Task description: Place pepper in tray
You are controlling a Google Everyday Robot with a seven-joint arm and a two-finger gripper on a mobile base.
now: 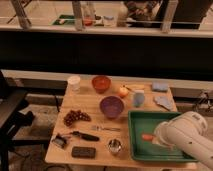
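Observation:
The pepper is a small orange-red piece lying inside the green tray, near its left-centre. The tray stands at the front right of the wooden table. My gripper is over the tray, just right of the pepper, at the end of my white arm. The arm's bulk hides most of the gripper and the tray's right half. I cannot tell whether the gripper touches the pepper.
On the table are a white cup, a red bowl, a purple bowl, an apple, a blue cup, blue cloths, grapes, utensils, a metal cup and a dark block. A black chair stands at the left.

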